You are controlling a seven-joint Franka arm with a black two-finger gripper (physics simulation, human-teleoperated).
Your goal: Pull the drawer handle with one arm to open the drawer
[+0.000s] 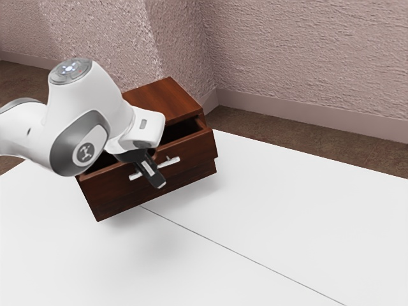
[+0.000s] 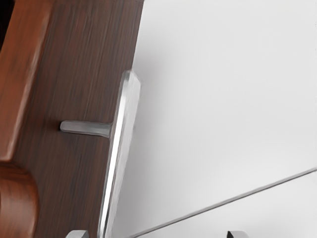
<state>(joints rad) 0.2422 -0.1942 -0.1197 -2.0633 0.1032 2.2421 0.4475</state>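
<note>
A dark wooden cabinet (image 1: 159, 99) stands on the white table (image 1: 287, 217). Its upper drawer (image 1: 185, 150) is slid out some way, with a dark gap showing behind its front. The silver bar handle (image 1: 155, 167) runs across the drawer front. My gripper (image 1: 158, 178) is at that handle, with a black finger (image 1: 153, 171) crossing in front of the bar. In the wrist view the handle (image 2: 120, 148) stands off the drawer front (image 2: 79, 89) on a short post, just inside one fingertip (image 2: 75, 234). The other fingertip (image 2: 234, 234) is far from the bar, so the gripper is open.
A thin seam (image 1: 242, 255) crosses the table in front of the cabinet. Brown carpet (image 1: 306, 137) and a rough pink wall (image 1: 306, 51) lie behind. Bare tabletop spreads toward the exterior view's right and front.
</note>
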